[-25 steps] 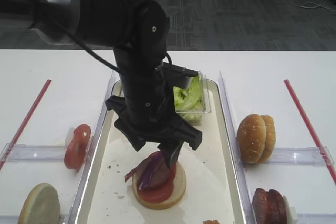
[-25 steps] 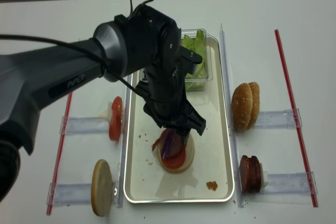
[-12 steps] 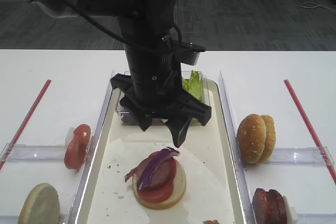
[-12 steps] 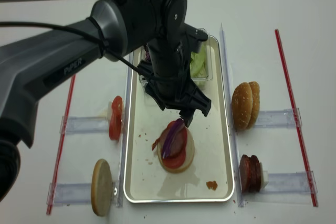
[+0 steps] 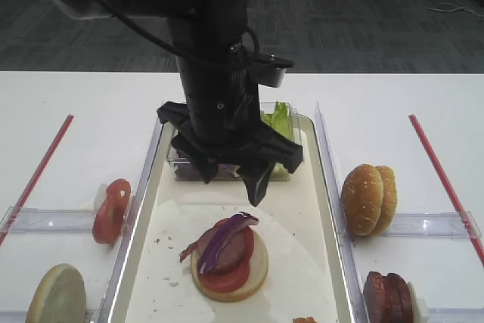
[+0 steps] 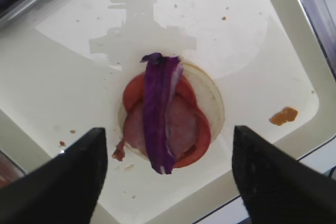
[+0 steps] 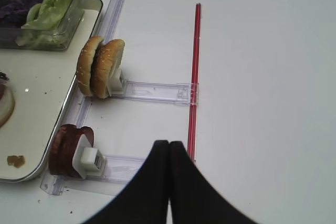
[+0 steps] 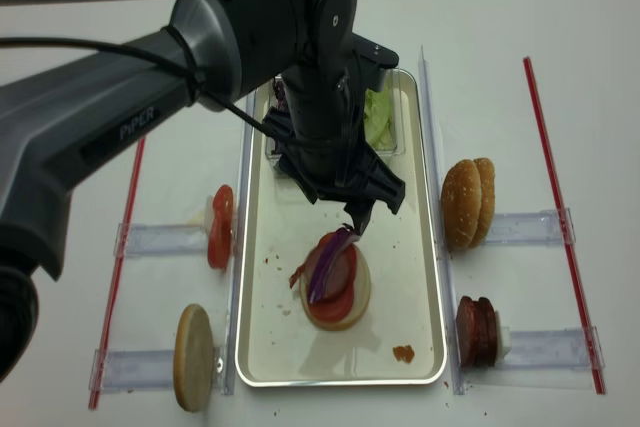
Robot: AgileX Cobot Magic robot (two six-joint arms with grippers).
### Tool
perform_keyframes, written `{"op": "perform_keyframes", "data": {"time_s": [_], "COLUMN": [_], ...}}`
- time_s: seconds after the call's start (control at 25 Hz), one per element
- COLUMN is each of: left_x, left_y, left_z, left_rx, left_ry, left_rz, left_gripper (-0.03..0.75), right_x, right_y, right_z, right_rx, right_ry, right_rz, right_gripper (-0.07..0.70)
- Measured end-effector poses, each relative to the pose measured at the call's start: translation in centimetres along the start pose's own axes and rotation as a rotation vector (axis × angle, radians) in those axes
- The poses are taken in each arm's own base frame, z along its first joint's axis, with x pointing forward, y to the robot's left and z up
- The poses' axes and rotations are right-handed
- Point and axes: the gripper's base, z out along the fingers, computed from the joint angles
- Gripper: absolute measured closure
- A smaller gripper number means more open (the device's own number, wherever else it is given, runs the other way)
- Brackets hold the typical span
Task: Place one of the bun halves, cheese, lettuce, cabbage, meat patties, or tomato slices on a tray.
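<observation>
On the cream tray (image 5: 296,209) lies a stack: a bun half (image 5: 255,268), a tomato slice (image 5: 222,281), a meat patty (image 6: 185,125) and a purple cabbage strip (image 6: 159,114) on top. My left gripper (image 5: 231,184) hangs open just above and behind the stack, holding nothing; in the left wrist view its fingers (image 6: 79,171) stand wide to either side of the stack. My right gripper (image 7: 169,145) is shut and empty over bare table at the right. Lettuce (image 5: 276,122) and more cabbage (image 7: 18,9) fill a clear tub. Cheese is out of view.
Right of the tray, clear racks hold two bun halves (image 5: 368,198) and meat patties (image 5: 388,298). Left racks hold tomato slices (image 5: 111,209) and a bun half (image 5: 57,296). Red lines (image 5: 442,179) mark the table. A sauce smear (image 8: 403,353) sits near the tray's front.
My left gripper has lifted off the stack and drawn back toward the tub, leaving the cabbage strip on the patty. The right gripper has not moved.
</observation>
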Motion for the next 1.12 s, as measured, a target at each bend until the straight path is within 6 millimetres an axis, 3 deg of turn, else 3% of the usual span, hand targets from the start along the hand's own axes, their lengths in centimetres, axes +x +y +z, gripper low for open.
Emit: {"op": "perform_keyframes", "data": {"time_s": [0.32, 0.72, 1.12], "left_x": [-0.3, 0.3, 2.3], "left_y": [4.0, 11.8, 19.6], "left_z": [-1.2, -3.1, -4.1], "left_rx": [-0.008, -0.078, -0.108], "left_ry": [-0.032, -0.073, -0.085], "left_rz": [-0.100, -0.266, -0.454], "left_gripper": [0.246, 0.245, 0.245], "right_x": [0.0, 0.0, 0.0], "right_y": [0.0, 0.0, 0.0], "right_z": [0.0, 0.0, 0.0], "right_rx": [0.000, 0.000, 0.000], "right_ry": [0.000, 0.000, 0.000], "right_rz": [0.000, 0.000, 0.000], "right_gripper": [0.618, 0.618, 0.618]}}
